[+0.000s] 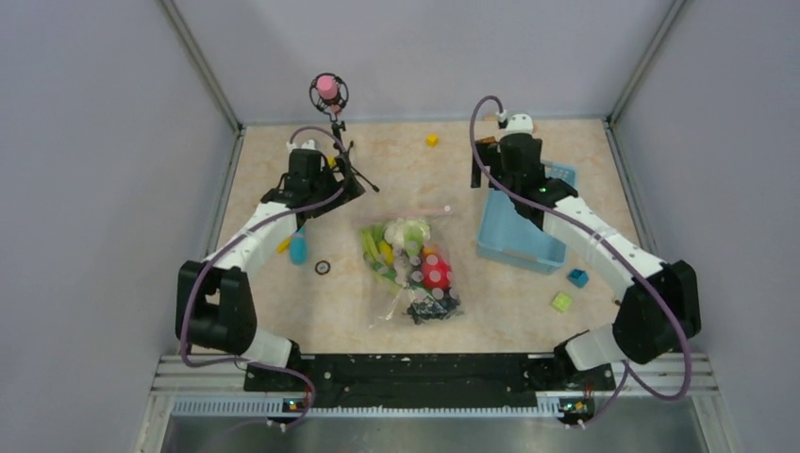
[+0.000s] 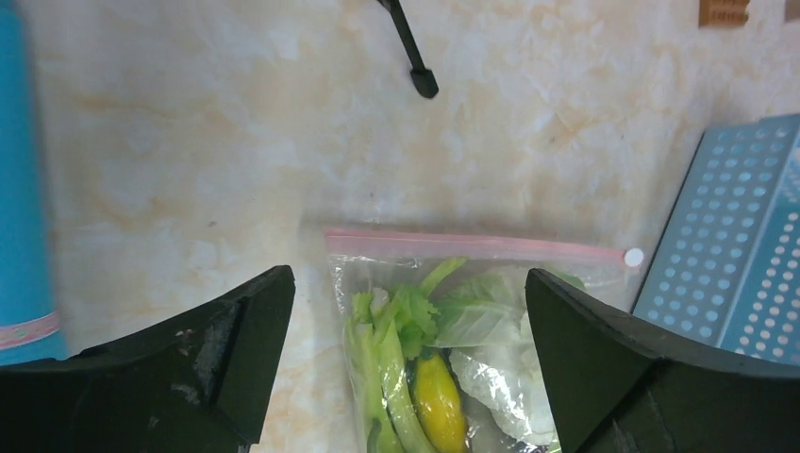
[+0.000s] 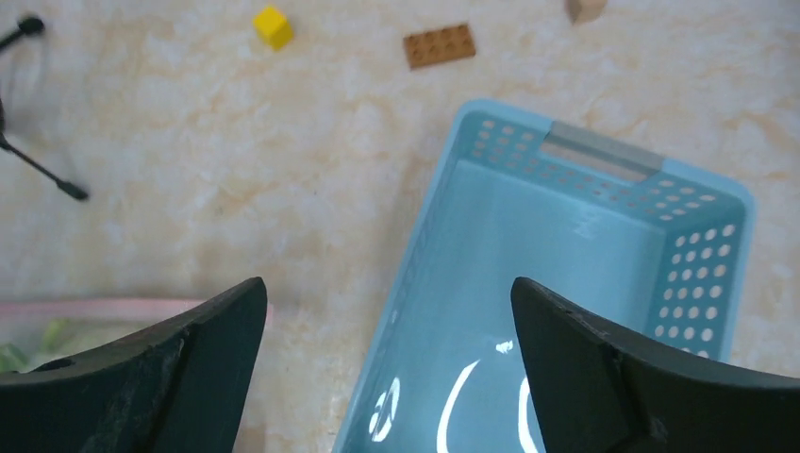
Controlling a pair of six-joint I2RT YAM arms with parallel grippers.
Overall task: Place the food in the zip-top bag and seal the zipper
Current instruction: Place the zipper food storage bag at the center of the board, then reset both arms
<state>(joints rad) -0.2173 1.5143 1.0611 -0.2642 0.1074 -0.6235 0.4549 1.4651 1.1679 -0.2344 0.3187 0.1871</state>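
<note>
Both wide, nothing held: left pincer (image 2: 408, 281) hanging left of the light-blue perforated plastic basket (image 1: 514, 236), right pincer (image 3: 389, 283) above that basket's left wall. Flat on the beige desk (image 1: 509, 311) just left of the basket: clear crinkly zip-top bag (image 1: 410, 269), pale pink zipper strip (image 2: 472, 247) along its far edge, white slider (image 2: 634, 257) at the basket-side end. Inside: leafy green stalks (image 2: 391, 368), yellow oval fruit, white-green cauliflower (image 1: 408, 229), red round fruit (image 1: 435, 272), dark grape bunch (image 1: 432, 310).
</note>
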